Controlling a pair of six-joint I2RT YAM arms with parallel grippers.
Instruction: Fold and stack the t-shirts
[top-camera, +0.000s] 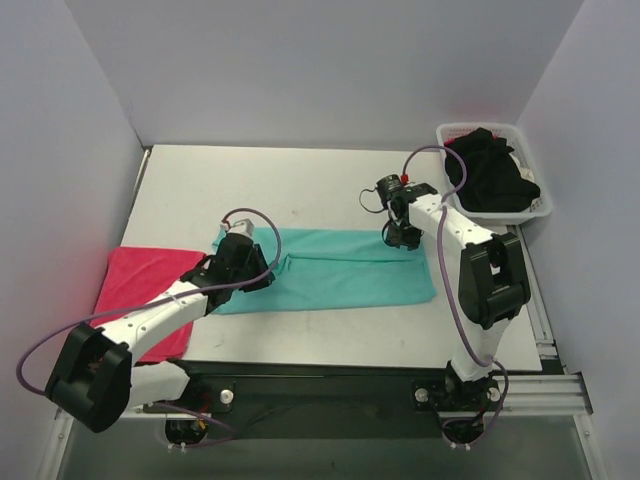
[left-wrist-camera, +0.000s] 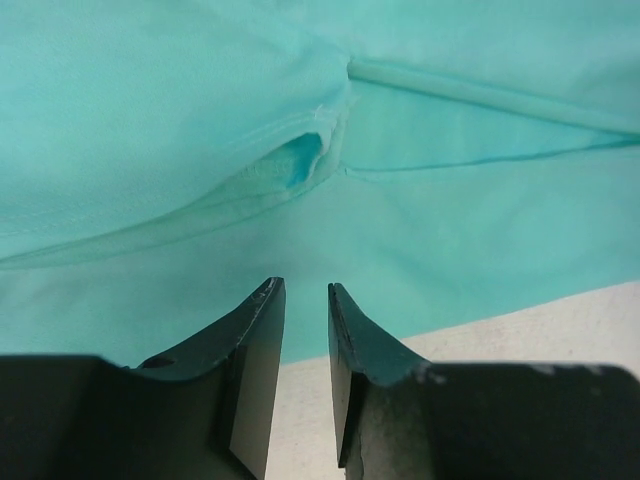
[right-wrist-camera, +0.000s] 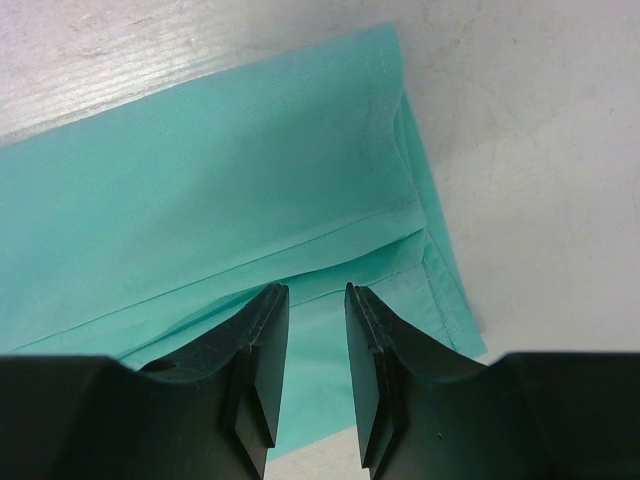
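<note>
The pinkish-red t-shirt is lying, seemingly folded, left of the left pincer. That pincer is hanging slightly open and empty over the teal-green t-shirt, which is half-folded into a strip. The right pincer, also slightly open and empty, is hovering over the strip's far corner. To its right, black t-shirts are waiting in the basket.

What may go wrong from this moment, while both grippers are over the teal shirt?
The right gripper hangs over the stacked layers at the teal shirt's corner; it may pinch only the top layer and open the fold. The left arm crosses over the red shirt; a low sweep may drag it.
</note>
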